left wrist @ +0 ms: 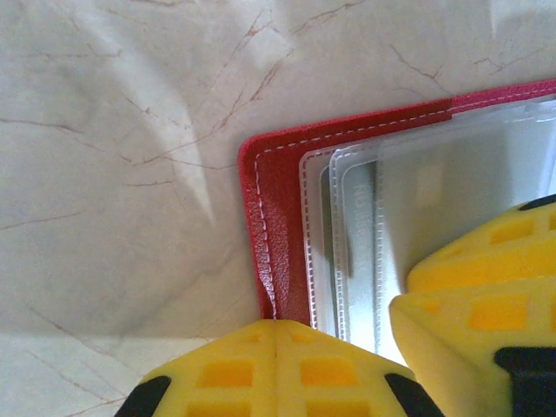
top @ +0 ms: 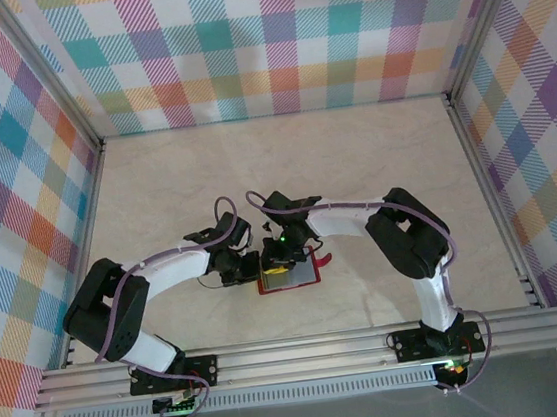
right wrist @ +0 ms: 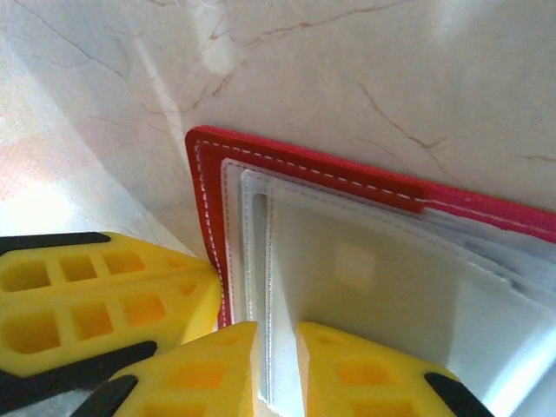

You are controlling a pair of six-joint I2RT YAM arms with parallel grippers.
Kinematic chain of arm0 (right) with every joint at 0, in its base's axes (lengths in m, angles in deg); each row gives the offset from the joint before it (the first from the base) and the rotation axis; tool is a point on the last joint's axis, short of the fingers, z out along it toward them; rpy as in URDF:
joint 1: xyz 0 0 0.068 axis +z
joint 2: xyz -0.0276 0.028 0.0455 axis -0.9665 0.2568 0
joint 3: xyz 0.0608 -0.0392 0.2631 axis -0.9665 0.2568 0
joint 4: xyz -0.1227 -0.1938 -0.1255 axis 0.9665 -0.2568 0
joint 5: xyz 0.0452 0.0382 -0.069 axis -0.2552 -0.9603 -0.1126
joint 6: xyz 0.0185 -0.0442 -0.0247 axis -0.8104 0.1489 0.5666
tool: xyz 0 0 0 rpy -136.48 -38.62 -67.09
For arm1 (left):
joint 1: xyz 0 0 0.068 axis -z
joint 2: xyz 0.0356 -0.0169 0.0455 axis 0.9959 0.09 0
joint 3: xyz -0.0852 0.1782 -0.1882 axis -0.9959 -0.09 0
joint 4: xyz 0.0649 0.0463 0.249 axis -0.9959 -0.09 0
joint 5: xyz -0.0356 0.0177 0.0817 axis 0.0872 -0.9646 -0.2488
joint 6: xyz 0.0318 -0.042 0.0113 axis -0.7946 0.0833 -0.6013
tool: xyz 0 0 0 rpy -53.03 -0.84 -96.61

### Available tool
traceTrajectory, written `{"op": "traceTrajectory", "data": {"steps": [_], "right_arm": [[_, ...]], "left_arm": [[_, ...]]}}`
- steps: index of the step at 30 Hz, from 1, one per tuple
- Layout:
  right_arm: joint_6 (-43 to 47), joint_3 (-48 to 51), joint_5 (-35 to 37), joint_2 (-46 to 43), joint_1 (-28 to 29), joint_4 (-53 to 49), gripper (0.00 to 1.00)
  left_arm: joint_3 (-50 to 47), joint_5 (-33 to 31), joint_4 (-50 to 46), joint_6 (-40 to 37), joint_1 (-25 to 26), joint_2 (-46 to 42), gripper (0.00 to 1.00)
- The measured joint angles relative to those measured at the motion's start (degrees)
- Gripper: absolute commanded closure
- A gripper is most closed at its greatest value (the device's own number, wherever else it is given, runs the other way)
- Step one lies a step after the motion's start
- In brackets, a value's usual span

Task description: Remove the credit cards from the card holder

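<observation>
Marble tabletop (top: 155,182) bare all round card holder (top: 292,281), plaid walls (top: 270,48) well apart | holder open face up, long axis left-right, snap tab (top: 324,259) off right edge | left gripper (left wrist: 275,334) pressed together on holder's red left edge | right gripper (right wrist: 278,347) narrowly parted astride clear sleeve (right wrist: 365,261) edge | left wrist: grey embossed credit card (left wrist: 358,217) inside sleeve

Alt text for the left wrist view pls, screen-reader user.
An open red card holder lies on a marbled table, its stacked clear sleeves fanned from one corner. The left gripper, yellow, pinches the holder's edge at the bottom of the frame; the right gripper's yellow fingers sit over the sleeves.
</observation>
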Motion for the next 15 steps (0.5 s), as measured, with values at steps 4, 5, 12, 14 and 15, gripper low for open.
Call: {"op": "traceTrajectory", "data": {"steps": [4,5,12,14,15], "right_arm": [[0.6,-0.3,2.4,-0.7,0.0,-2.8,0.76],[0.9,-0.4,3.1,-0.9,0.0,-3.4,0.76],[1.7,-1.6,7.1,-1.3,0.2,-7.4,0.71],[2.0,-1.8,8.2,-1.5,0.3,-8.3,0.69],[2.1,-1.9,8.7,-1.6,0.4,-8.8,0.69]], "left_arm": [[0.0,0.0,0.0,0.0,0.0,0.0,0.94],[0.0,0.0,0.0,0.0,0.0,0.0,0.94],[0.0,0.0,0.0,0.0,0.0,0.0,0.94],[0.0,0.0,0.0,0.0,0.0,0.0,0.94],[0.0,0.0,0.0,0.0,0.0,0.0,0.94]]}}
